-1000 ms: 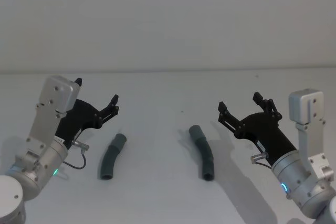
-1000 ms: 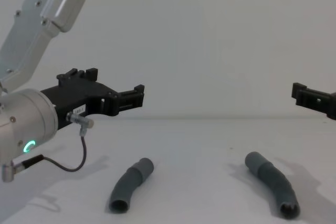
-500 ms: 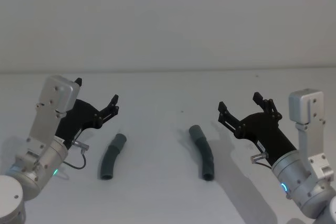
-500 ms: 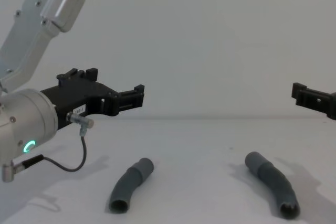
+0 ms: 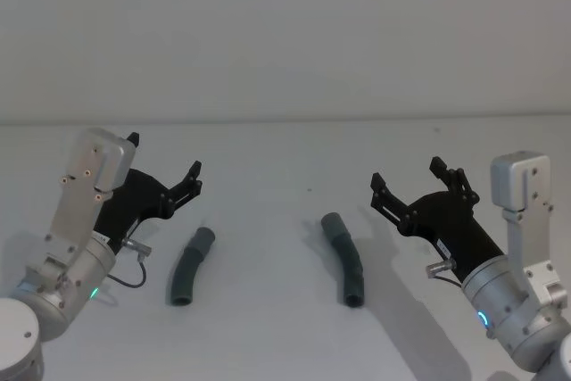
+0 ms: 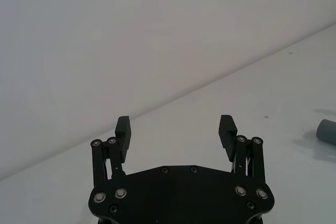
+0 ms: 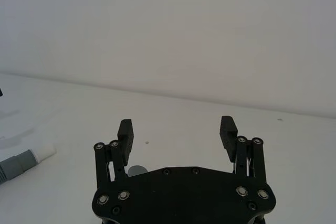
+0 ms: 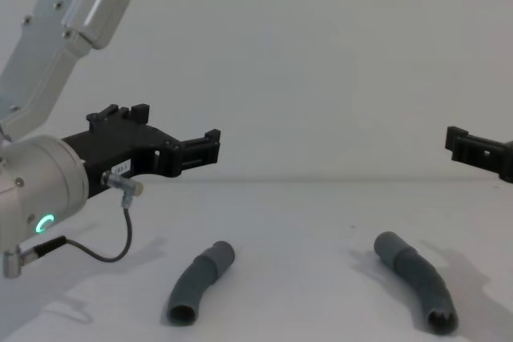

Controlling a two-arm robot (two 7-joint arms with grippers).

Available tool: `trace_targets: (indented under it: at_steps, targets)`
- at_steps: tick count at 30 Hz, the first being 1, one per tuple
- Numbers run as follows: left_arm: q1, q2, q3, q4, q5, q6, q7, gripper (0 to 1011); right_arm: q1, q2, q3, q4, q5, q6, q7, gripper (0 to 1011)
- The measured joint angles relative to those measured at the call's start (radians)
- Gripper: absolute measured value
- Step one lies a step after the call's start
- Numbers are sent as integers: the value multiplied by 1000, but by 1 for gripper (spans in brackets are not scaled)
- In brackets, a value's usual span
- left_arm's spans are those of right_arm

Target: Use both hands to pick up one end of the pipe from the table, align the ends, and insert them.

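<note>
No visible change vs 1 s ago: both pipe pieces and both grippers sit in the same places. Item 1, left gripper (image 5: 165,156): black linkage type on silver arm, held above table (image 5: 285,144) at robot's left, pointing fwd and inward; fingers spread wide, nothing between them, confirmed in left wrist view (image 6: 175,127) and chest view (image 8: 168,130). Green ring light (image 8: 44,223) lit on arm body; thin black cable (image 8: 112,250) loops below it. Item 2, right gripper (image 5: 408,176): same type, at robot's right, raised off table, pointing fwd and inward; fingers wide apart, holding nothing, same in right wrist view (image 7: 176,127); in chest view its tip juts in at right edge (image 8: 473,150). Item 3, left pipe piece (image 5: 189,267): dark grey, curved, ribbed middle, lying flat on table just below and inward of left gripper, not touching it; open cuff faces robot (image 8: 183,314). Item 4, right pipe piece (image 5: 345,258): same colour and curve, flat on table, between the two grippers but nearer the right one, well apart from item 3; open end faces robot (image 8: 439,319). Item 5, white plug tip (image 7: 44,152): seen in right wrist view on a grey piece lying on table; which piece, can't tell for sure.
</note>
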Motion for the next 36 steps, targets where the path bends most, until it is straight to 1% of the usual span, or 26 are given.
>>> trace_targets:
  at_steps: [36]
  targets:
    - [0,0,0,0,0,0,0,1001,0,0,0,0,0,0,0,1001]
